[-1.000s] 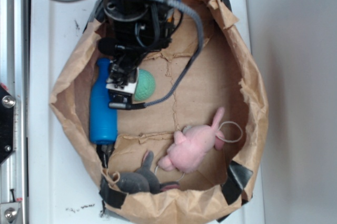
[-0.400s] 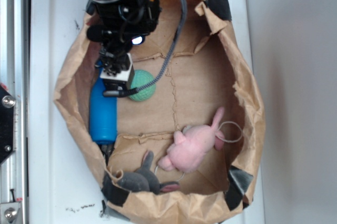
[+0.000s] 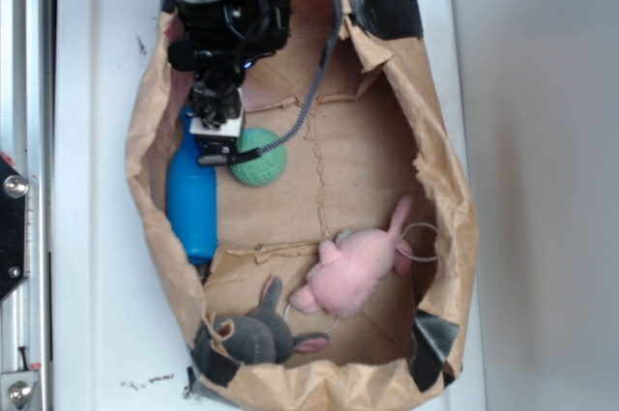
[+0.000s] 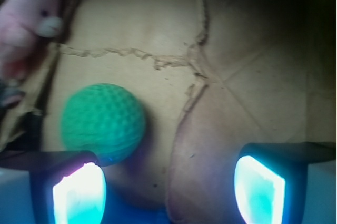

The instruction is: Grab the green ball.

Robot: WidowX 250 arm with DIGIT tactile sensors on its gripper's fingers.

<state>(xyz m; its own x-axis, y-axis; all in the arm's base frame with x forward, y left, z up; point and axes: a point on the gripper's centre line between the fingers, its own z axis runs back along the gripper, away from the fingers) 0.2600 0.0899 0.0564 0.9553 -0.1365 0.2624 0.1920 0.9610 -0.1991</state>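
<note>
Green ball [image 3: 258, 157] on paper bag [image 3: 387, 140] floor, just right of blue bottle [image 3: 191, 203]; gripper [image 3: 218, 147] has shifted up-left since a second ago, ball now mostly uncovered; jaws apart, empty, ball off toward one finger [image 4: 79, 195]; needs recentring before closing

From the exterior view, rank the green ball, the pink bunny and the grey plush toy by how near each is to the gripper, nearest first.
1. Green ball: right beside the gripper, just to its right in the picture.
2. Pink bunny: lower right on the bag floor, well away.
3. Grey plush toy: at the bag's bottom edge, farthest, though not much beyond the bunny.
</note>
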